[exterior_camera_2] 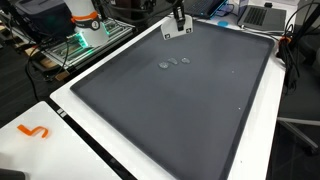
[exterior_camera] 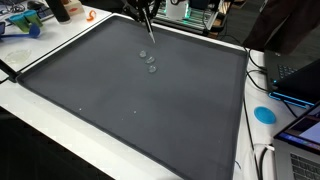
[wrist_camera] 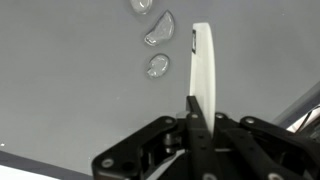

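My gripper is shut on a thin white flat piece, seen edge-on in the wrist view and as a small white plate in an exterior view. The gripper hangs above the far part of a large dark grey mat in both exterior views. Three small clear, glassy pieces lie on the mat a little in front of the gripper, apart from it.
The mat lies on a white table. An orange hook-shaped item lies on the table edge. A blue disc, cables and laptops lie beside the mat. Equipment crowds the far edge.
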Action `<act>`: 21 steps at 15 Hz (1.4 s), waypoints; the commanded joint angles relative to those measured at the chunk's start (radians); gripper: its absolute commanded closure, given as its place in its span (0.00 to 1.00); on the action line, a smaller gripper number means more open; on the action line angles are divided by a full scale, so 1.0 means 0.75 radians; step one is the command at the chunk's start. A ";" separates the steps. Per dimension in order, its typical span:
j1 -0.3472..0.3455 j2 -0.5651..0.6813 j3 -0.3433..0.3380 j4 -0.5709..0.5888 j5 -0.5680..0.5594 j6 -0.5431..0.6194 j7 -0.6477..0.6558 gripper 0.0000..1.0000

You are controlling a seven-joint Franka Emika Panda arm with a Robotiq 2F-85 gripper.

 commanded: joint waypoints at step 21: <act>0.107 0.236 0.130 0.432 -0.512 -0.277 0.294 0.96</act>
